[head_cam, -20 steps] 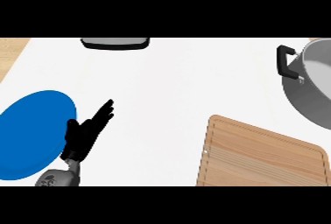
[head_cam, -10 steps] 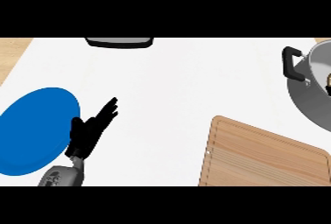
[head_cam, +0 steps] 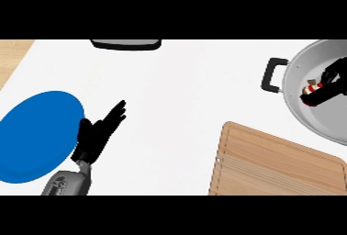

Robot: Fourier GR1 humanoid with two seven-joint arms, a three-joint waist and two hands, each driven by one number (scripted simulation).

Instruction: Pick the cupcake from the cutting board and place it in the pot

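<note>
1. Cupcake (head_cam: 312,89) sits over the inside of the grey pot (head_cam: 298,108) at the right edge, and the cutting board (head_cam: 271,163) below it lies bare — so the lift and the carry look done.
2. Right hand (head_cam: 330,85) is down in the pot with its dark fingers curled round the cupcake; by my reading only the letting go and the pulling clear are left.
3. Whether the cupcake already rests on the pot's floor or hangs just above it, I cannot tell from up here.
4. Left hand (head_cam: 98,133) rests open beside the blue plate (head_cam: 34,137), fingers straight and a little spread, holding nothing (it plays no part in this).
5. Much is cut off — the pot's far side and most of the right hand run off the edge, and its forearm does not show.
6. The cupcake itself is half covered by fingers; only a bit of red and pale wrapper peeks out.
7. A dark object (head_cam: 126,44) at the top edge is clipped too short to name.
</note>
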